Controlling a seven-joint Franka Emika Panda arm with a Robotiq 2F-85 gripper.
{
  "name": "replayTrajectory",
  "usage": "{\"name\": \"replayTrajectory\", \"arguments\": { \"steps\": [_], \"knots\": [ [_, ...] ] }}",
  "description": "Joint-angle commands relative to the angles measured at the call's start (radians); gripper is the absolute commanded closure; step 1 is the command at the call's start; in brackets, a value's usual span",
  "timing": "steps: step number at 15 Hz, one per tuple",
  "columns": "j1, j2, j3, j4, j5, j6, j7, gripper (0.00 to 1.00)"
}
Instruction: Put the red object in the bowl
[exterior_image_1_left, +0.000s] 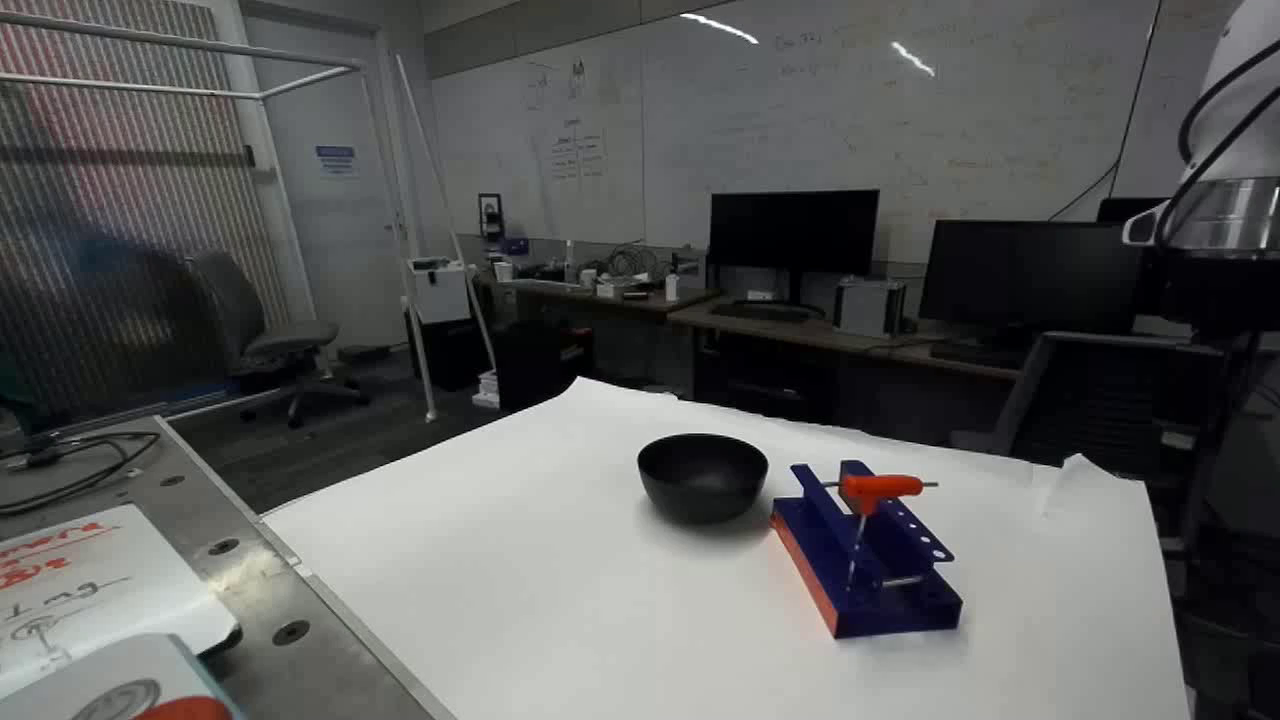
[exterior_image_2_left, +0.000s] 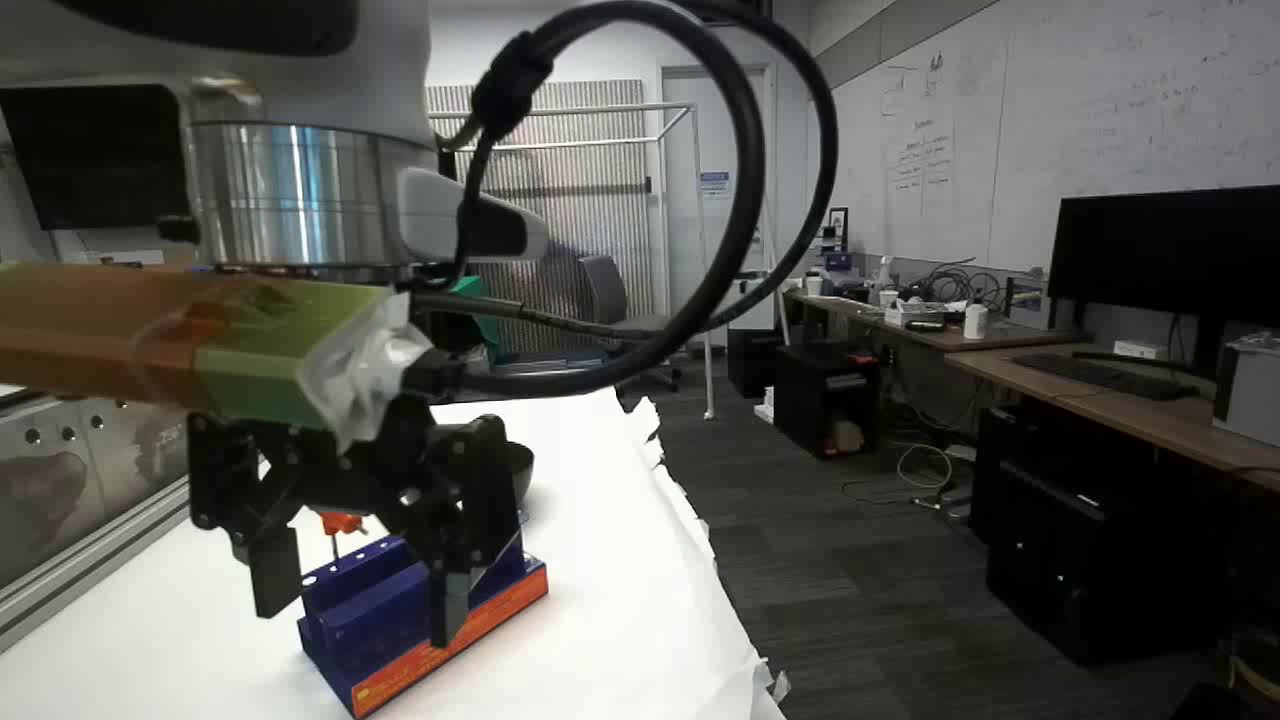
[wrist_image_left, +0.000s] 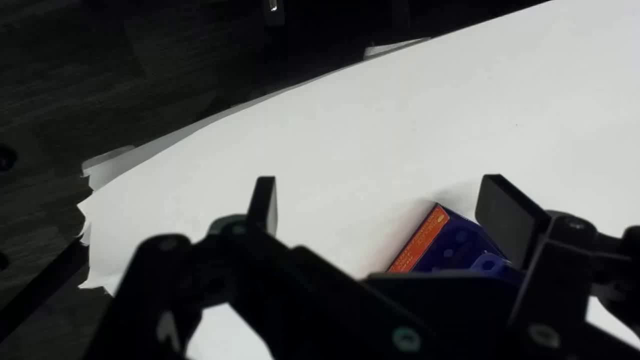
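Note:
The red object is a hex key with a red-orange handle (exterior_image_1_left: 880, 487) and a thin metal shaft. It stands upright in the blue holder (exterior_image_1_left: 858, 598); its handle also shows in an exterior view (exterior_image_2_left: 342, 523), partly behind my gripper. The round black bowl (exterior_image_1_left: 703, 480) stands on the white table beside the holder; it looks empty, though its inside is partly hidden. It is mostly hidden behind my gripper in an exterior view (exterior_image_2_left: 520, 472). My gripper (exterior_image_2_left: 362, 594) is open and empty, above the table near the holder. In the wrist view the open fingers (wrist_image_left: 385, 212) show the holder's corner (wrist_image_left: 455, 242); the red object and bowl are not visible there.
The white paper-covered table (exterior_image_1_left: 520, 560) has a torn, raised paper edge at its far side. A metal-edged surface (exterior_image_1_left: 270, 600) with papers adjoins it. A black cable (exterior_image_2_left: 745, 180) loops out from the arm. Desks with monitors (exterior_image_1_left: 795, 230) and chairs stand behind.

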Motion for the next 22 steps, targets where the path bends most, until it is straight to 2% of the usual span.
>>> {"name": "replayTrajectory", "arguments": {
  "steps": [1,16,17,22],
  "knots": [
    [-0.006,0.000,0.005,0.003,0.004,-0.001,-0.003,0.00],
    [-0.006,-0.001,0.005,0.004,0.004,-0.001,-0.003,0.00],
    [-0.009,0.015,0.017,0.022,-0.009,-0.018,0.009,0.00],
    [0.072,0.260,0.103,0.209,0.095,-0.002,0.134,0.00]
  ]
}}
